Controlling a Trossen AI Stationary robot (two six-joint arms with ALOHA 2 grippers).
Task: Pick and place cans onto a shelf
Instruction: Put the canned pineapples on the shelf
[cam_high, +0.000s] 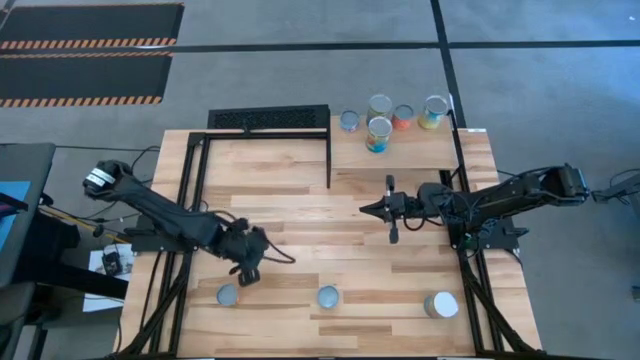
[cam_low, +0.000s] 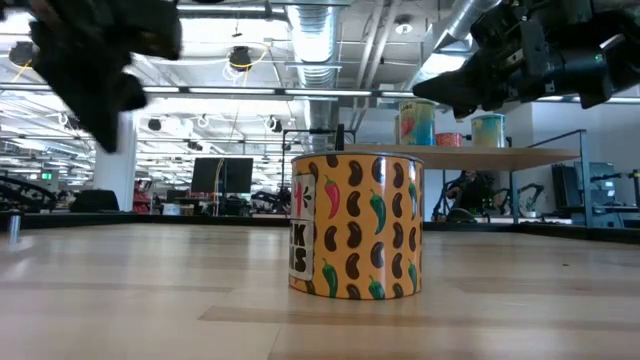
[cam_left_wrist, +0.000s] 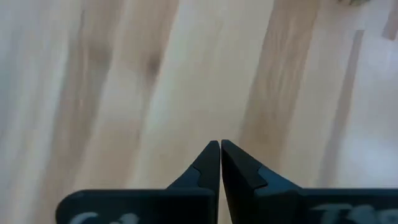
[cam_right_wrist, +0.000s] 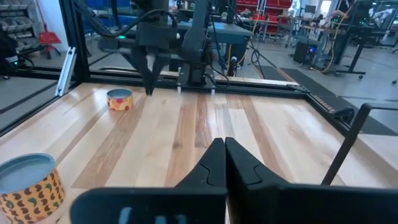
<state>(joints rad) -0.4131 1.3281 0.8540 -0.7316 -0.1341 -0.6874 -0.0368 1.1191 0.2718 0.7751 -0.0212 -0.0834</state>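
Note:
Several cans (cam_high: 379, 133) stand upright on the shelf (cam_high: 420, 150), a pale board on thin black posts at the table's far right; it also shows in the low view (cam_low: 500, 156). Three more cans stand along the near edge: left (cam_high: 228, 295), middle (cam_high: 328, 297), right (cam_high: 441, 305). The middle one is orange with beans and peppers (cam_low: 355, 225). My left gripper (cam_high: 250, 276) is shut and empty, just far-right of the left can. My right gripper (cam_high: 364, 209) is shut and empty over the table's middle, pointing toward the left edge, near the shelf's front.
Black frame rails run along the table's left side (cam_high: 190, 200) and right side (cam_high: 465, 260), and a black grille (cam_high: 268, 118) lies at the far edge. Bare planks (cam_high: 310, 240) lie between the two grippers. The right wrist view shows two cans (cam_right_wrist: 25, 186) (cam_right_wrist: 120, 99).

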